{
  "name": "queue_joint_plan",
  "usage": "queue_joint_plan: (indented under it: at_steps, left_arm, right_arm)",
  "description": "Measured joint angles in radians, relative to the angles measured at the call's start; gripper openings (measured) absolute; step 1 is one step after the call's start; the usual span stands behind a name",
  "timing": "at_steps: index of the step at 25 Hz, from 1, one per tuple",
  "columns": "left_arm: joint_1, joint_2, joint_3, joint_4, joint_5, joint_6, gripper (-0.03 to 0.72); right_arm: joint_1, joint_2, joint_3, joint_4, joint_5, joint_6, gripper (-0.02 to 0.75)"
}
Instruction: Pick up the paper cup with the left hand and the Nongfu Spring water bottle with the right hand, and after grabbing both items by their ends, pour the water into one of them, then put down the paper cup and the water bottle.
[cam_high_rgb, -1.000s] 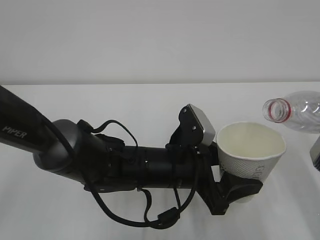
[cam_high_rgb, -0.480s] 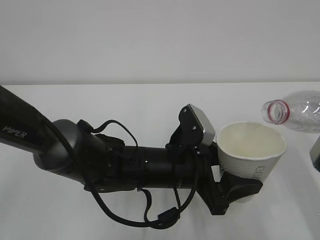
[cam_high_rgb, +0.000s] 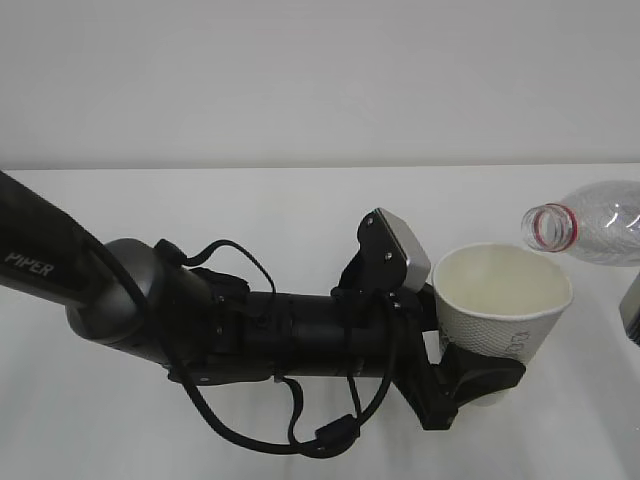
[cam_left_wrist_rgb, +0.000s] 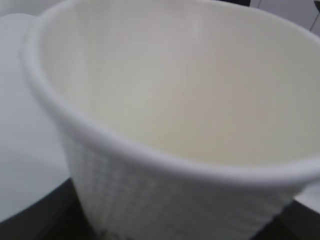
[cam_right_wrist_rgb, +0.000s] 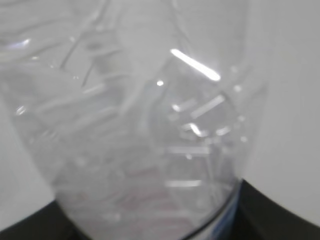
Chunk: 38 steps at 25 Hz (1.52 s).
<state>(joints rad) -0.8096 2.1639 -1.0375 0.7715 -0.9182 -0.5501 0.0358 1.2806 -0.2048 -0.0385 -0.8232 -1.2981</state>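
The white paper cup (cam_high_rgb: 503, 300) is held upright above the table, and my left gripper (cam_high_rgb: 478, 378) is shut on its lower part. In the left wrist view the paper cup (cam_left_wrist_rgb: 170, 100) fills the frame, its inside looks dry, and dark fingers (cam_left_wrist_rgb: 35, 220) show at the bottom corners. The clear Nongfu Spring water bottle (cam_high_rgb: 595, 222) lies almost level at the upper right, its uncapped mouth with the red neck ring just above the cup's right rim. My right gripper (cam_right_wrist_rgb: 155, 227) is shut on the bottle (cam_right_wrist_rgb: 140, 125). No stream of water shows.
The white table (cam_high_rgb: 250, 210) runs to a plain white wall behind. The black left arm marked PIPER (cam_high_rgb: 150, 310), with its cables, stretches across the lower left. A dark part of the right arm (cam_high_rgb: 630, 312) sits at the right edge.
The bottle's mouth has dipped slightly lower toward the cup's rim. The left arm and the cup have barely moved.
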Motion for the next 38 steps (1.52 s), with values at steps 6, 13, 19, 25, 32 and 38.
queue_joint_plan:
  at_steps: [6,13,19,25,32,38]
  left_arm:
    - [0.0,0.0,0.0,0.0,0.0,0.0,0.534]
    - [0.0,0.0,0.0,0.0,0.0,0.0,0.534]
    - [0.0,0.0,0.0,0.0,0.0,0.0,0.534]
    - [0.0,0.0,0.0,0.0,0.0,0.0,0.534]
    - [0.0,0.0,0.0,0.0,0.0,0.0,0.534]
    - [0.0,0.0,0.0,0.0,0.0,0.0,0.534]
  right_arm:
    - [0.0,0.0,0.0,0.0,-0.002,-0.027,0.405]
    - [0.0,0.0,0.0,0.0,-0.008,-0.049,0.405]
    - [0.0,0.0,0.0,0.0,-0.06,-0.063,0.405]
    - [0.0,0.0,0.0,0.0,-0.076,-0.072,0.405]
    - [0.0,0.0,0.0,0.0,-0.078,-0.094,0.405]
    - [0.0,0.0,0.0,0.0,-0.084,-0.098,0.405]
